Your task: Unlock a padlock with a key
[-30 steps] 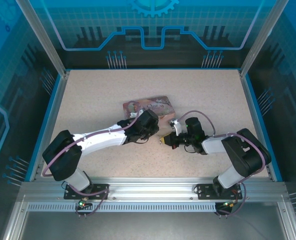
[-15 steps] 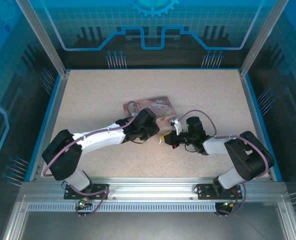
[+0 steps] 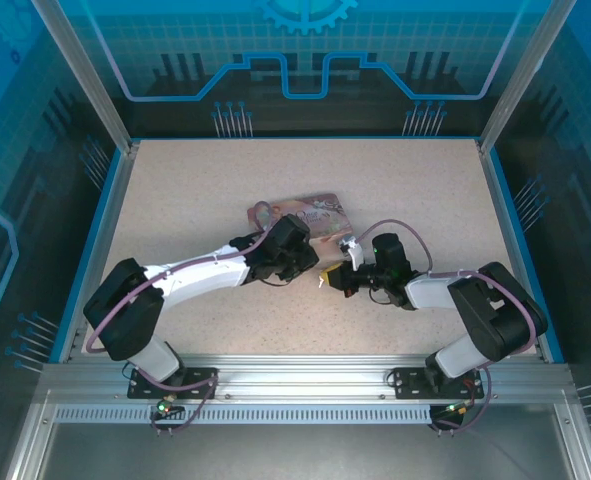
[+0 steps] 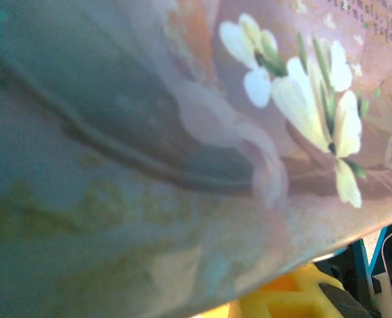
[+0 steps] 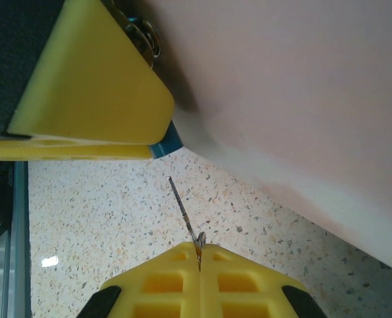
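In the right wrist view my right gripper (image 5: 200,250) is shut on the key (image 5: 181,211), a thin grey blade that sticks out up and to the left over the speckled table. A short way beyond its tip, a teal-blue corner of the padlock (image 5: 166,144) pokes out from between the yellow fingers (image 5: 96,86) of my left gripper, with silvery metal (image 5: 142,34) at the top. The key's tip is clear of the padlock. From above, the left gripper (image 3: 310,268) and right gripper (image 3: 327,281) meet tip to tip just in front of the tin.
The pink illustrated tin (image 3: 310,212) lies right behind both grippers. Its lid (image 4: 262,132) sits blurred and very close in the left wrist view, and its pale side (image 5: 302,99) runs along the right of the key. Open tabletop (image 3: 225,180) lies to the left and behind.
The right gripper with the key has stayed almost still. The left arm has nudged slightly toward the tin. Both grips are unchanged.
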`<state>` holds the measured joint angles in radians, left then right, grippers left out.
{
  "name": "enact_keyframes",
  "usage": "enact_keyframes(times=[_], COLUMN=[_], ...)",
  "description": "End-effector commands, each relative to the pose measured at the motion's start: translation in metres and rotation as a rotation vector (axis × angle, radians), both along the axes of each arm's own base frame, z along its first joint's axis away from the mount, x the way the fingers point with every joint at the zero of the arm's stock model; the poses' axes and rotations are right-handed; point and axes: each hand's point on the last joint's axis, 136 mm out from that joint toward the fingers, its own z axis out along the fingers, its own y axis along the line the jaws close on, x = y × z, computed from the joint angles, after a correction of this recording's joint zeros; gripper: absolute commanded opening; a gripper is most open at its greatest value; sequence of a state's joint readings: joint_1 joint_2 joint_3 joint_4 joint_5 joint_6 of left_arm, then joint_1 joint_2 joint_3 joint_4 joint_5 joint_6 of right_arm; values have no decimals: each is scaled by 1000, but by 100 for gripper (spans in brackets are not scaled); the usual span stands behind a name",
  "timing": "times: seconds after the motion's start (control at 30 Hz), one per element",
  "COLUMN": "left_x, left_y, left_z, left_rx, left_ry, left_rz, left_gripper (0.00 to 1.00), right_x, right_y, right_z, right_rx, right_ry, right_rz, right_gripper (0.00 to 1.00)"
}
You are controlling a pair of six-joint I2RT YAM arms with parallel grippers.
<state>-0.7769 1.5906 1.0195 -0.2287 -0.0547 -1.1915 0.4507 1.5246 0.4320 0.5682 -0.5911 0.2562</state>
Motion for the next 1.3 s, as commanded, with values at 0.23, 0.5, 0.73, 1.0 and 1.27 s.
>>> enact_keyframes(times=[0.23, 0.5, 0.73, 1.0, 1.27], left_x=[10, 10, 9, 8, 8], left_y=[-9, -9, -8, -8, -8], left_z=[21, 20, 20, 20, 21], left_rx=[-44, -56, -64, -73, -75], left_ry=[-30, -27, -30, -28, -28], left_rz=[-44, -38, -34, -32, -29], left_gripper=[10, 10, 10, 9, 9], right_x=[1, 6, 11, 14, 22], right_y=[-1, 1, 3, 3, 6], right_z=[2, 8, 9, 15, 19], right_rx=[16, 26, 22, 42, 52], right_ry=[-32, -49, -52, -76, -90], right_rz=[6, 3, 1, -10, -22], right_gripper=[0, 0, 0, 0, 0])
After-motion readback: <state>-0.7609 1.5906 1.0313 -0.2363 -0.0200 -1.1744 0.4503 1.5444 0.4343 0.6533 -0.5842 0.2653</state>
